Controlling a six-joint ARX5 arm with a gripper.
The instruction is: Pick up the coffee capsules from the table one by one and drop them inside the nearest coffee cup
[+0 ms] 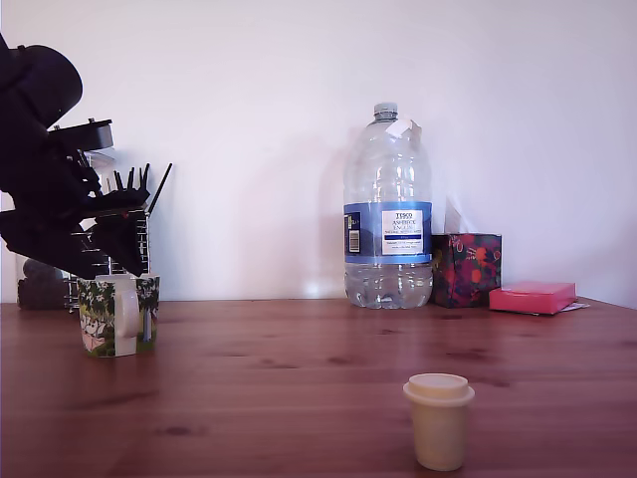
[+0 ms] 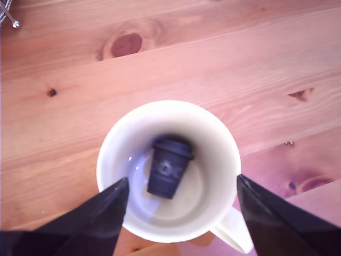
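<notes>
Navy capsule [image 2: 169, 167] is lying on its side inside the mug [image 2: 224, 160], resting on the mug floor, so one is done by the look of it. Cream capsule [image 1: 439, 420] is sitting upright on the wooden table [image 1: 299, 388], well apart from the mug toward the exterior view's right. Likely light, stiff thin plastic, smooth and tapered, so probably slippery; I'd pinch across the body just beside the flange. Gripper [image 2: 178, 213] is hovering right over the mug mouth, fingers [image 2: 101, 213] spread wide either side of the rim, holding nothing. Mug is looking stable. Behind it, a wire utensil holder [image 1: 134, 224] is carrying black sticks; a water bottle [image 1: 387, 214] is standing further back.
</notes>
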